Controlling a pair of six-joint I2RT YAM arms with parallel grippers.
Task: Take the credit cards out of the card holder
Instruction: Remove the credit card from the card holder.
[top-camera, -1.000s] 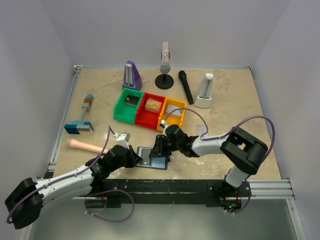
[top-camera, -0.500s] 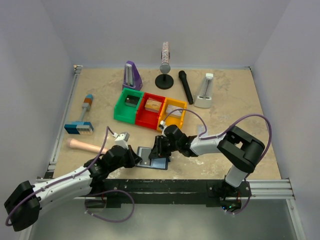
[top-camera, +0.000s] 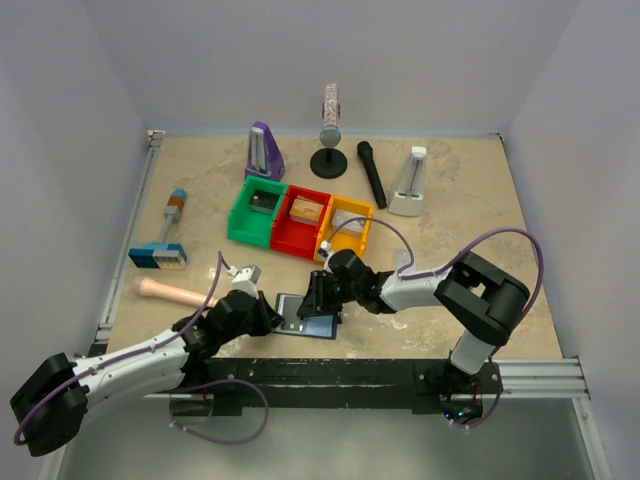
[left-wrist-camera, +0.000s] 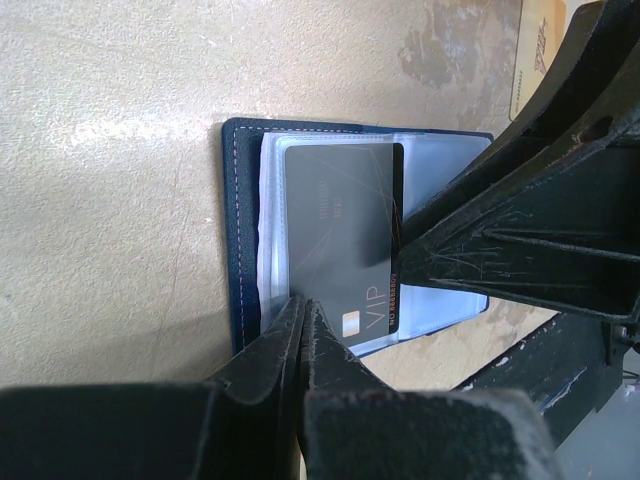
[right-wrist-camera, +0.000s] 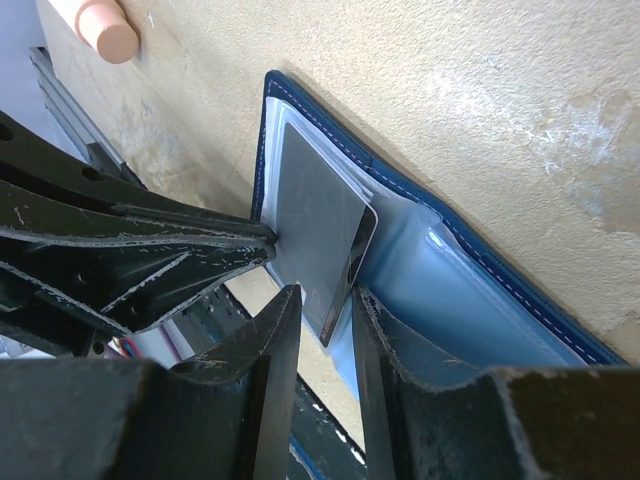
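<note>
The card holder (top-camera: 321, 328) lies open on the table near the front edge, navy outside (left-wrist-camera: 236, 200) and pale blue pockets inside (right-wrist-camera: 470, 290). A dark grey card (left-wrist-camera: 335, 225) marked VIP sticks partly out of its left pocket, with one edge lifted (right-wrist-camera: 312, 215). My left gripper (top-camera: 272, 318) is shut, its tips (left-wrist-camera: 303, 302) pressed on the holder's lining at the card's near corner. My right gripper (top-camera: 318, 302) is slightly open, its jaws (right-wrist-camera: 322, 300) astride the card's raised edge. An amber-yellow card (left-wrist-camera: 530, 60) lies on the table beyond the holder.
Green, red and yellow bins (top-camera: 300, 222) stand behind the holder. A pink cylinder (top-camera: 172, 292) and a blue-and-white block (top-camera: 157, 256) lie at the left. Two metronomes (top-camera: 264, 152), a microphone stand (top-camera: 329, 150) and a black microphone (top-camera: 372, 172) stand at the back. The black rail (top-camera: 330, 370) runs along the front.
Almost nothing. Both grippers stay at the open card holder; the left arm has shifted very slightly.
</note>
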